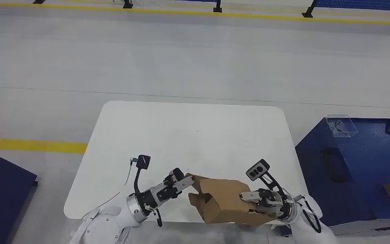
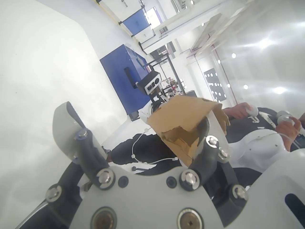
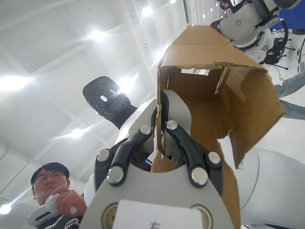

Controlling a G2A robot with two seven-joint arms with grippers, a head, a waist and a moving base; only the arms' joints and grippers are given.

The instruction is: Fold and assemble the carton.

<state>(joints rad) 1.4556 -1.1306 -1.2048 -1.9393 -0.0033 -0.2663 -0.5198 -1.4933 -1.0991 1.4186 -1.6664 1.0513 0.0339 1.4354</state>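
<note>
A brown carton (image 1: pixel 222 198), partly folded with one end open, is at the front edge of the white table (image 1: pixel 183 134). My right gripper (image 1: pixel 251 197) is shut on a side wall of the carton (image 3: pixel 214 110), one finger (image 3: pixel 168 106) inside the box and the other outside. My left gripper (image 1: pixel 181 179) is at the carton's opposite end. In the left wrist view this gripper (image 2: pixel 138 114) stands wide open, and a torn flap of the carton (image 2: pixel 183 117) rests against one of its fingers (image 2: pixel 215 127).
A blue cabinet (image 1: pixel 347 165) stands off the table's right side, also seen as the blue cabinet (image 2: pixel 124 72) beyond the table (image 2: pixel 35 60). Another blue object (image 1: pixel 12 183) sits by the left side. The table's middle and far half lie bare.
</note>
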